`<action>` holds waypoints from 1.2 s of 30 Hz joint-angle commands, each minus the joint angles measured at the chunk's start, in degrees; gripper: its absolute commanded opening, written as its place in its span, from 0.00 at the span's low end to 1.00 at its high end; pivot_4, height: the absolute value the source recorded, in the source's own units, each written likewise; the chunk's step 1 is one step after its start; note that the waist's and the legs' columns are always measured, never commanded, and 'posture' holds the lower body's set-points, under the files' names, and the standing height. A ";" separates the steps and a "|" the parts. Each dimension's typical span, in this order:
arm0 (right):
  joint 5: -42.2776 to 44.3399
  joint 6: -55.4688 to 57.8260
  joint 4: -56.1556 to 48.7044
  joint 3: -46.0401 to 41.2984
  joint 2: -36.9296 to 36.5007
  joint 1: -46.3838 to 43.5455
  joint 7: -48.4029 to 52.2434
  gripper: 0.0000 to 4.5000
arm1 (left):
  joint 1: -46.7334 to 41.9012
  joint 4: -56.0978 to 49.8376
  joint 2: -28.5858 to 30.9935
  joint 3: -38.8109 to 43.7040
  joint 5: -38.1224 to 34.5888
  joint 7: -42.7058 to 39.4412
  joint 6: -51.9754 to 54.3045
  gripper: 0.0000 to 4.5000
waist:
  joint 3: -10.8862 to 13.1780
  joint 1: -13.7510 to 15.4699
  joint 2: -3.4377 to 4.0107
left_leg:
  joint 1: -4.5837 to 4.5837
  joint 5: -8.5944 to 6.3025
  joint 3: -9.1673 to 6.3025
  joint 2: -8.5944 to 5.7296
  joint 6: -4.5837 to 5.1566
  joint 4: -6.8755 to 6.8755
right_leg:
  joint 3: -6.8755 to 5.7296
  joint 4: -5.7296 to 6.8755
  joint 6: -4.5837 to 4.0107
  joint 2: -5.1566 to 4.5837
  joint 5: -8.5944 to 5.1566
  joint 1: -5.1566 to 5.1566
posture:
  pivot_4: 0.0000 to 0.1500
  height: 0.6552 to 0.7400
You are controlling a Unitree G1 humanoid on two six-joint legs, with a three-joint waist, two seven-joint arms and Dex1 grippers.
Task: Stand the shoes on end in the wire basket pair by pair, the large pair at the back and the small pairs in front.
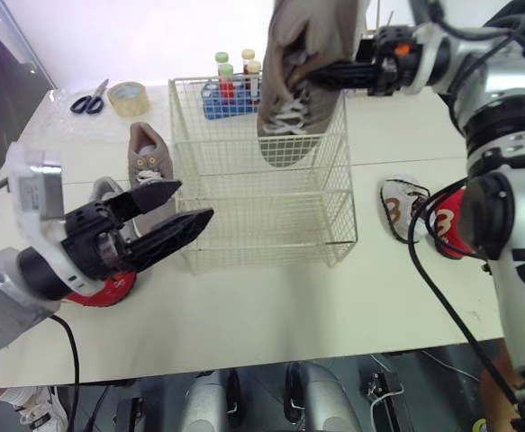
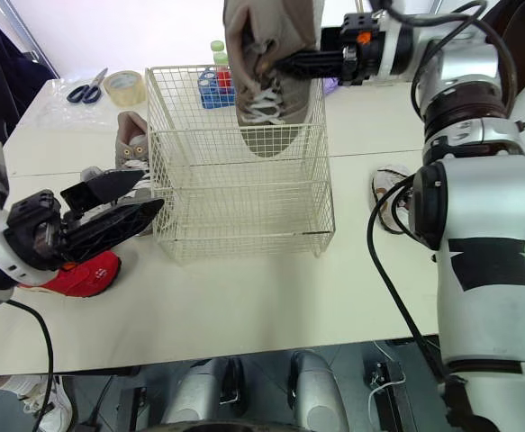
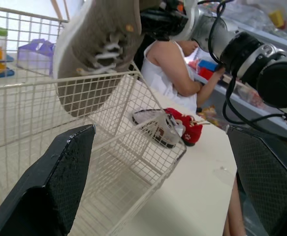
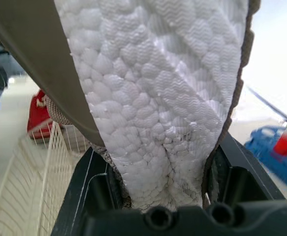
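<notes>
Clamping the large tan shoe [image 1: 294, 90], your right gripper [image 1: 321, 76] has the empty wire basket [image 1: 262, 225] beneath its jaws. Your left gripper [image 1: 194, 200] gapes.

large shoe [image 1: 303, 54]: I'm seeing a taupe upper, white laces, white pebbled sole.
wire basket [image 1: 264, 236]: showing a cream-white grid.
small shoe [image 1: 147, 153]: showing taupe.
red shoe [image 2: 86, 274]: showing red.
white shoe [image 1: 404, 209]: wearing red markings.
my fingers [image 1: 176, 229]: looking black.

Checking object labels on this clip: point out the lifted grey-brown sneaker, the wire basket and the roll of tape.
grey-brown sneaker [image 1: 285, 115], left eye view, on its white laces.
wire basket [image 1: 267, 225], left eye view, on its front wall.
roll of tape [image 1: 131, 109], left eye view, on its outer side.
</notes>
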 commanded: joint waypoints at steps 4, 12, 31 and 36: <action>-0.92 0.00 -0.42 -3.65 -1.34 -1.30 -1.92 0.99 | 1.08 -3.03 0.43 1.03 -0.88 1.27 -1.81 1.00 | 0.00 -0.02 0.00 | 0.00 0.00 -0.01 -0.01 0.00 0.02 | 0.00 0.00 0.00 -0.02 0.00 0.01 | 1.00 1.00; -1.79 -1.58 -1.78 -5.54 -5.24 -1.37 -3.13 0.99 | -1.70 -1.49 -0.24 -2.77 0.61 1.23 -2.64 1.00 | 0.00 0.06 0.00 | 0.01 0.01 -0.01 -0.02 -0.01 0.04 | 0.00 0.04 0.00 -0.01 0.00 0.02 | 1.00 1.00; 20.23 24.14 -46.59 -15.46 -5.87 21.01 -10.78 0.99 | -10.15 5.80 -1.05 -6.98 14.00 3.10 -3.13 1.00 | -0.01 0.25 0.02 | 0.07 0.06 -0.04 0.05 -0.08 0.09 | -0.01 0.19 0.01 0.08 0.01 0.04 | 1.00 1.00; 22.72 30.75 -56.76 -13.20 -7.19 24.59 -12.94 0.99 | -9.90 9.43 2.54 -2.61 22.66 14.21 0.45 1.00 | -0.01 0.29 0.02 | 0.07 0.06 -0.05 0.05 -0.08 0.10 | -0.02 0.20 0.01 0.07 0.01 0.04 | 1.00 1.00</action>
